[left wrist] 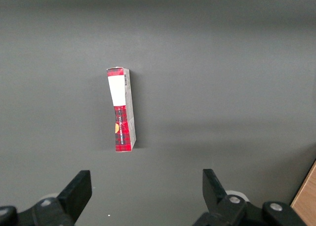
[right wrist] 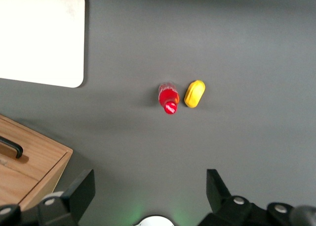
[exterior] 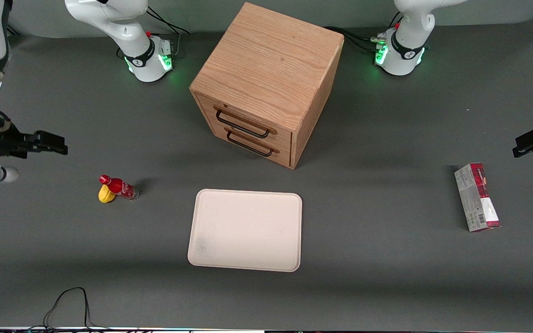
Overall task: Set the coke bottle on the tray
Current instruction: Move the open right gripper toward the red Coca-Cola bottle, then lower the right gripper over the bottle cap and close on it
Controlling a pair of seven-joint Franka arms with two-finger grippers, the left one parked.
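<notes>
The bottle [exterior: 119, 187] lies on the table [exterior: 387, 268] touching a lemon [exterior: 105, 194], toward the working arm's end and apart from the tray [exterior: 246, 229] (near the front edge), while the gripper [exterior: 52, 143] hovers above, fingers [right wrist: 79, 192] spread, empty.

No lettering reads clearly, perhaps faint white script on the coke bottle [exterior: 119, 187].
</notes>
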